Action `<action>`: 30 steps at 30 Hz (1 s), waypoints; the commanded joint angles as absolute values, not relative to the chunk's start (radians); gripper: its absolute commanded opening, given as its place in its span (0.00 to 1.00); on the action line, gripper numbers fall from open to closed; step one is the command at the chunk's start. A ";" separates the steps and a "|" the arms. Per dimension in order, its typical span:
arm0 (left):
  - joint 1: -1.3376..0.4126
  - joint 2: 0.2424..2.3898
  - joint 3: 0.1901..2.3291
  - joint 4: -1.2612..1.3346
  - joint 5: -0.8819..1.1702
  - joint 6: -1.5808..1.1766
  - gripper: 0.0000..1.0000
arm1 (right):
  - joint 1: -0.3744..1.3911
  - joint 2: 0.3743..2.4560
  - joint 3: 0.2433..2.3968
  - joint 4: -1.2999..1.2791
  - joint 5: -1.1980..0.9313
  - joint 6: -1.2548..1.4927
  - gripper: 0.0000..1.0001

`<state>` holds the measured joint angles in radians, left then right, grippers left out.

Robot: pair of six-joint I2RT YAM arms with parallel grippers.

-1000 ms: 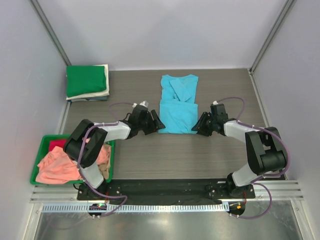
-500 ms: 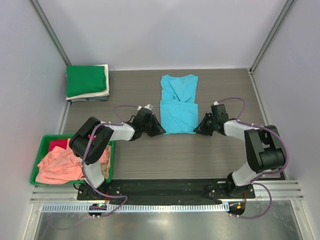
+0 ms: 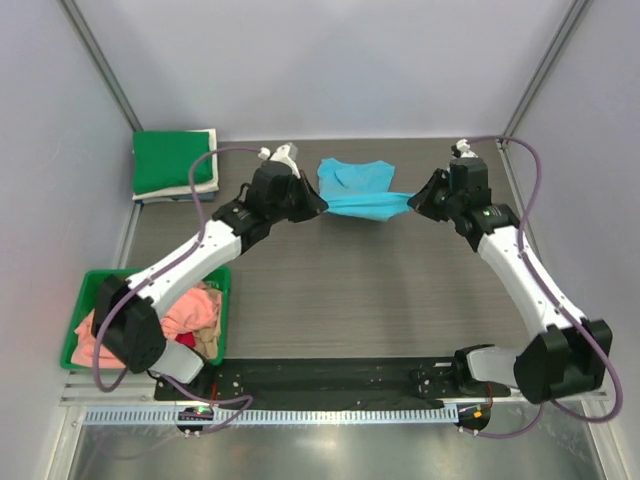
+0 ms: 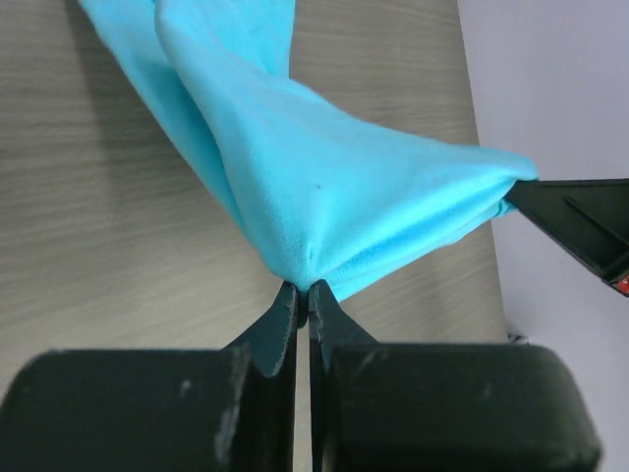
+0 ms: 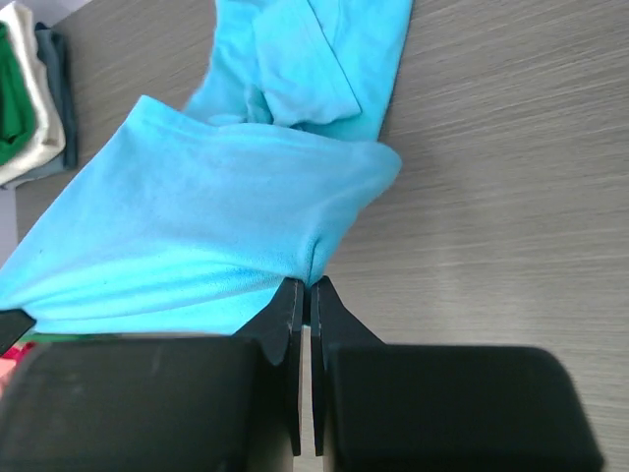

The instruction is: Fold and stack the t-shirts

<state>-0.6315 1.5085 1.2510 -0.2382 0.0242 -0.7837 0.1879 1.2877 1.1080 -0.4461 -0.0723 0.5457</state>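
A sky-blue t-shirt (image 3: pixel 358 190) lies at the back middle of the table, its near hem lifted and stretched between both grippers. My left gripper (image 3: pixel 320 203) is shut on the hem's left corner; in the left wrist view the cloth (image 4: pixel 324 187) bunches at the fingertips (image 4: pixel 303 293). My right gripper (image 3: pixel 413 196) is shut on the right corner, where the blue cloth (image 5: pixel 206 226) is pinched at its tips (image 5: pixel 308 285). The collar end of the blue shirt rests on the table. A folded green t-shirt (image 3: pixel 172 160) tops a stack at the back left, over a cream one (image 3: pixel 205 187).
A green plastic bin (image 3: pixel 87 290) at the front left holds crumpled salmon-pink (image 3: pixel 185 310) and red (image 3: pixel 196 335) shirts. Grey walls and metal posts close in the table on three sides. The arm bases stand on a black rail (image 3: pixel 330 375) at the near edge.
Both grippers shut on the near corners of the blue shirt, then rose and moved toward the back, carrying the hem up over the rest of the shirt.
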 commanded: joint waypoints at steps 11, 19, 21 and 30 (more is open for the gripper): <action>-0.764 1.318 0.821 -0.241 -0.015 -0.929 0.00 | 0.317 1.100 0.753 -0.546 -0.104 0.540 0.01; -0.847 1.241 0.758 -0.242 -0.043 -1.018 0.00 | 0.353 1.068 0.724 -0.520 -0.219 0.581 0.01; -0.857 1.235 0.756 -0.244 -0.063 -1.031 0.00 | 0.374 1.068 0.718 -0.508 -0.239 0.589 0.09; -0.884 1.180 0.637 -0.222 -0.107 -1.098 0.01 | 0.494 1.006 0.487 -0.376 -0.218 0.693 0.71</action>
